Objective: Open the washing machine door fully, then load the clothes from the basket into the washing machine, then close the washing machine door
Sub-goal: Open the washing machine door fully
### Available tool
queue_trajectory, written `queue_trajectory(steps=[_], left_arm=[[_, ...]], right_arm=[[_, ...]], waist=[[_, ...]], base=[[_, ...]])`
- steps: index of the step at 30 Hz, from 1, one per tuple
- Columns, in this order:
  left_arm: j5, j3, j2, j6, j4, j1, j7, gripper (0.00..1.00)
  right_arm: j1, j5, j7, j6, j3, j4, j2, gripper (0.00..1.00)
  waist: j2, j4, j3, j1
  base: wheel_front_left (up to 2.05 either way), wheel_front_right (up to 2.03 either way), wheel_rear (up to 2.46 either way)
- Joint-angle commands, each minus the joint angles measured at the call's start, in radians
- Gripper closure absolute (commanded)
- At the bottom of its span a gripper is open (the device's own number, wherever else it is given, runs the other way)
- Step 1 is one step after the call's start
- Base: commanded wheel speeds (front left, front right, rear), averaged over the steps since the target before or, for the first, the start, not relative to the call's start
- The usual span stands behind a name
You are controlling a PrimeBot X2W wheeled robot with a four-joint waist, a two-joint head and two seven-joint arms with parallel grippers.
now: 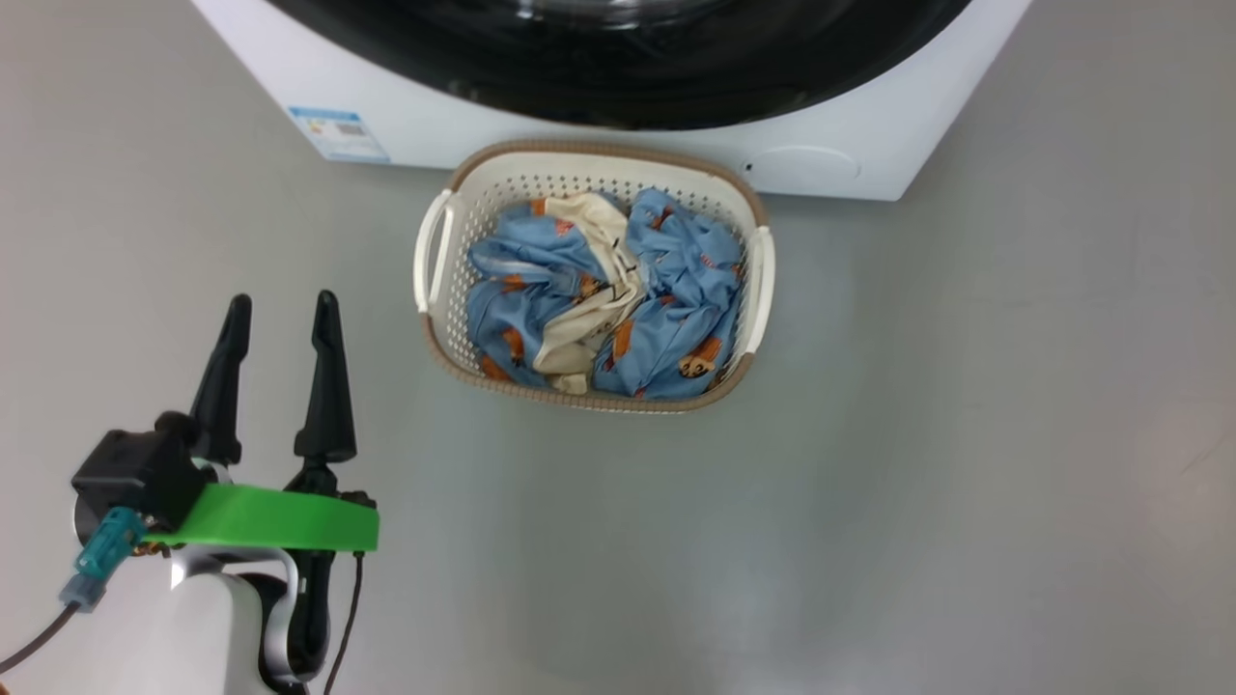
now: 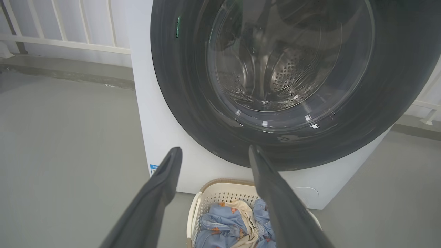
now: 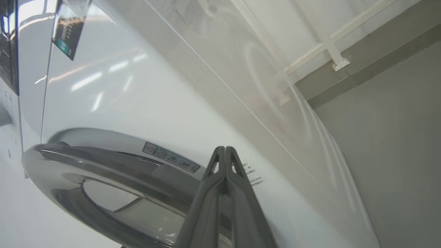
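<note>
Looked like step one: washing machine door closed, glossy black ring round a clear bowl window. Had right gripper pressed together, empty, tips beside the door's rim; left gripper spread, empty. Likely needed tips hooked behind that rim and a pull outward, with clothes heaped in the basket before the washing machine.

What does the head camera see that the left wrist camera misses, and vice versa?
Head view: the whole cream-white perforated plastic basket with both side handles, and the green band behind the left gripper. Left wrist view: the steel perforated drum behind the round black washing machine door, and a white railing. Both: the light blue printed clothes, the white washing machine, that gripper's open fingers.
</note>
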State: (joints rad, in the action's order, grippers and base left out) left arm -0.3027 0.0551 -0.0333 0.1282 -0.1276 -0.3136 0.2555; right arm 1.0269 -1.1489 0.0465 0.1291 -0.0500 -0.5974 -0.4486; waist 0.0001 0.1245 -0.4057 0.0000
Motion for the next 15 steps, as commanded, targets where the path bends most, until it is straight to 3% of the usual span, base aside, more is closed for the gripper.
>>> queue_trajectory(steps=[1, 15], left_arm=[[0.012, -0.031, -0.019, 0.002, 0.031, -0.018, 0.006, 0.00], [-0.009, -0.028, -0.017, 0.002, 0.032, -0.041, 0.006, 0.00]], right_arm=[[0.023, -0.024, 0.022, 0.002, -0.013, 0.021, -0.005, 1.00], [0.175, -0.210, 0.292, 0.002, -0.091, -0.029, -0.036, 1.00]], waist=[[-0.0001, 0.017, -0.020, 0.0000], [-0.0001, 0.053, -0.073, 0.0000]], base=[[0.00, 0.00, 0.00], [0.00, 0.00, 0.00]])
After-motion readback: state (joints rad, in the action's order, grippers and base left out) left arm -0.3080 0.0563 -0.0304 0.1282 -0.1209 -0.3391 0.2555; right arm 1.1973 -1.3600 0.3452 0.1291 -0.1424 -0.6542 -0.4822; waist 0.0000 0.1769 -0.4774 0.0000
